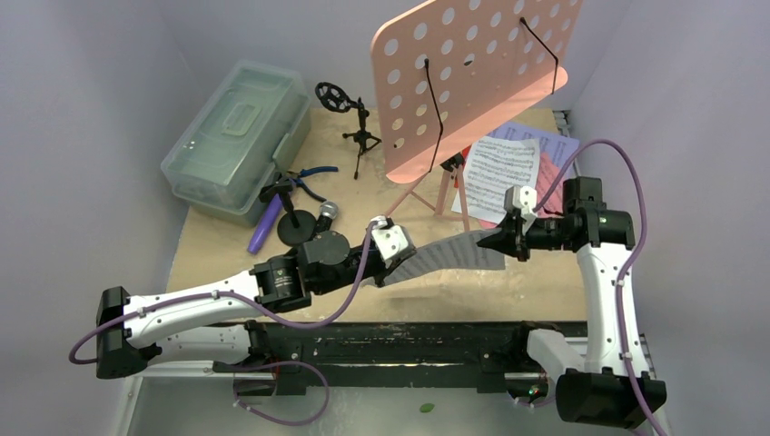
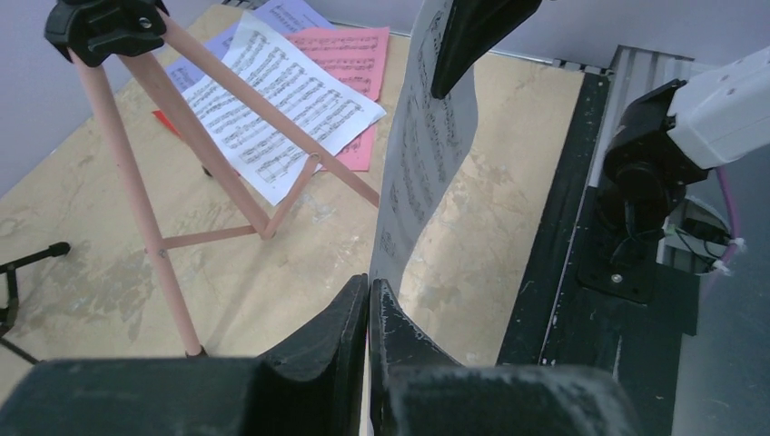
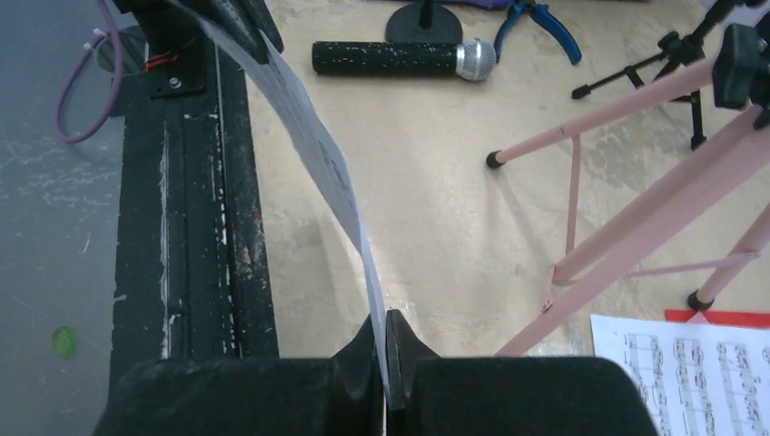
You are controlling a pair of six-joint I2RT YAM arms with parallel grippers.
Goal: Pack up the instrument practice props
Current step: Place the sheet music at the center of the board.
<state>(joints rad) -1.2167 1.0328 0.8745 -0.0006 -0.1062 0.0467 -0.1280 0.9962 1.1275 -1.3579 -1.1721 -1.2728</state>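
While the case (image 1: 234, 136) sits shut, left hand (image 2: 368, 289) and right hand (image 3: 385, 327) pinching one page (image 1: 449, 252).

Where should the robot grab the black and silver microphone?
The microphone lies flat on the table, so come straight down from above and squeeze across the middle of its black handle. That part is long, straight and round, with bare table alongside it.

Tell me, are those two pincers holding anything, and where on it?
Yes: one sheet-music page, slung between them. The left pincer pinches one end edge, and the right pincer pinches the opposite end edge.
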